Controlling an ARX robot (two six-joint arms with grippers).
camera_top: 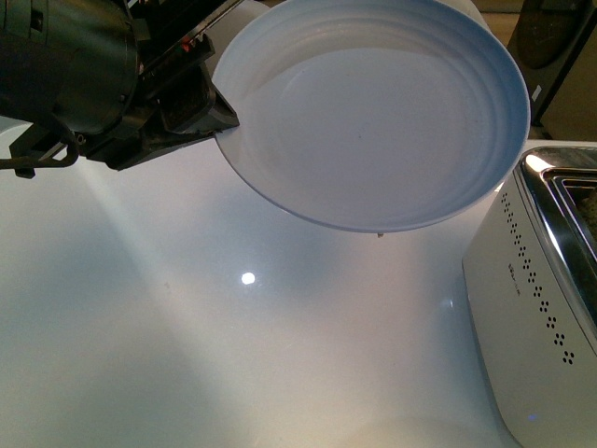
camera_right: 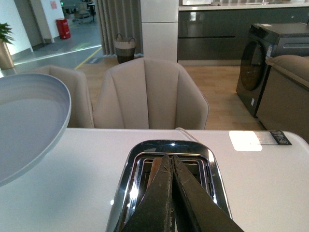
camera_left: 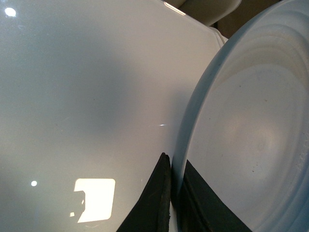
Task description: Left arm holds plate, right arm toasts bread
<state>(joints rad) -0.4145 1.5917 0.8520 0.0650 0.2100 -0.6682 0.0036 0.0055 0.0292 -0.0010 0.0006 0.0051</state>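
Left arm (camera_top: 79, 70) raised, both jaws closed

White glossy table (camera_top: 187, 355) bears one bright light spot (camera_top: 247, 278). Two beige padded chairs stand at its far edge, one (camera_right: 149, 92) central, one (camera_right: 82, 104) beside it. Pale wood floor (camera_right: 219, 89). Dark washing machine (camera_right: 265, 63) stands near dark grey cabinets (camera_right: 212, 36). Woven basket (camera_right: 125, 47) sits by grey curtains (camera_right: 118, 17). Red bin (camera_right: 63, 28) and potted plant (camera_right: 5, 41) stand farther off.

We see a pale blue-white plate (camera_top: 373, 112) with concentric ridges. Left of the plate, the left arm (camera_top: 84, 75) is dark grey-black, touched with red; right of it, a white toaster (camera_top: 532, 308) bears rows of black dots.
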